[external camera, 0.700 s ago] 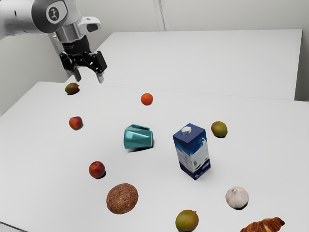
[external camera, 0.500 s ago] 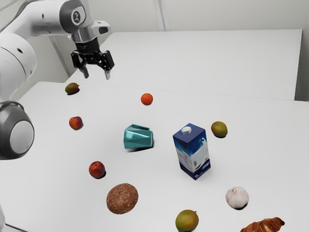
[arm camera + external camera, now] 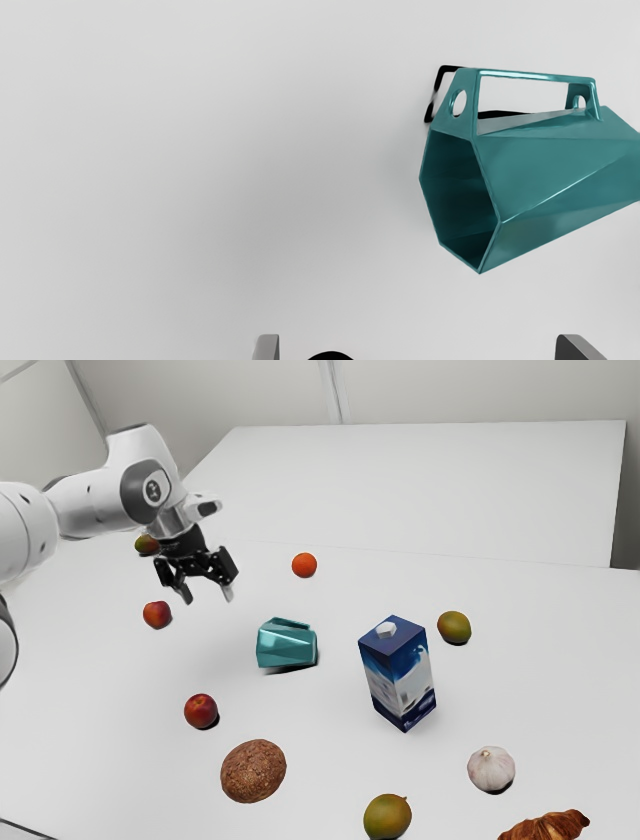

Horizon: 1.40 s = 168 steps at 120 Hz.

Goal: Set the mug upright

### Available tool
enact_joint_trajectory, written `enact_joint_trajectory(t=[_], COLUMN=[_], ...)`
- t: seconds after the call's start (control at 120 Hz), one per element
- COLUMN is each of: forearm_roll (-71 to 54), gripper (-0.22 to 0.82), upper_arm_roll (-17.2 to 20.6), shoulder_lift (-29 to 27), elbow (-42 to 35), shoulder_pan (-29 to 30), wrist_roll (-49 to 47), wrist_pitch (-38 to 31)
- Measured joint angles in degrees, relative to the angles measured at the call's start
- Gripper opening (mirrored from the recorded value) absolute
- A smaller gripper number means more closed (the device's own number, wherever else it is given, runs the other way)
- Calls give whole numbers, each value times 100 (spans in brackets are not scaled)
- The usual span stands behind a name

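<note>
One teal mug (image 3: 286, 646) lying sideways on the surface (image 3: 100, 740), low to the exterior view's right of the wide-apart, empty end effector (image 3: 208, 597), long axis roughly left-to-right, mouth leftward.

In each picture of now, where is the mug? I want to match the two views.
Exterior view: the mug is near the middle, lying on its side between the claw and the carton.
Wrist view: the mug is out beyond the claw's fingertips, its open mouth showing.
Shared landmark: the claw, with two fingertips in both views.
</note>
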<state>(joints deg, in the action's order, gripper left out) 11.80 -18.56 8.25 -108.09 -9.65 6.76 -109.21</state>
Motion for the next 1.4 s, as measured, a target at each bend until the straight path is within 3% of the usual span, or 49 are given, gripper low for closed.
enact_joint_trajectory(t=[0.167, 0.417, 0.933, 1.4], forearm_roll=[1210, 3044, 5015, 5940], gripper=[60, 60, 60, 60], upper_arm_roll=[-182, -235, -236, -227], shoulder_lift=[-382, -422, 212, 520], elbow=[-980, -1655, -1772, -1730], shoulder_pan=[25, -40, -89, -130], wrist_roll=[440, 1462, 3376, 4540], wrist_pitch=[-774, -1420, -1605, -1389])
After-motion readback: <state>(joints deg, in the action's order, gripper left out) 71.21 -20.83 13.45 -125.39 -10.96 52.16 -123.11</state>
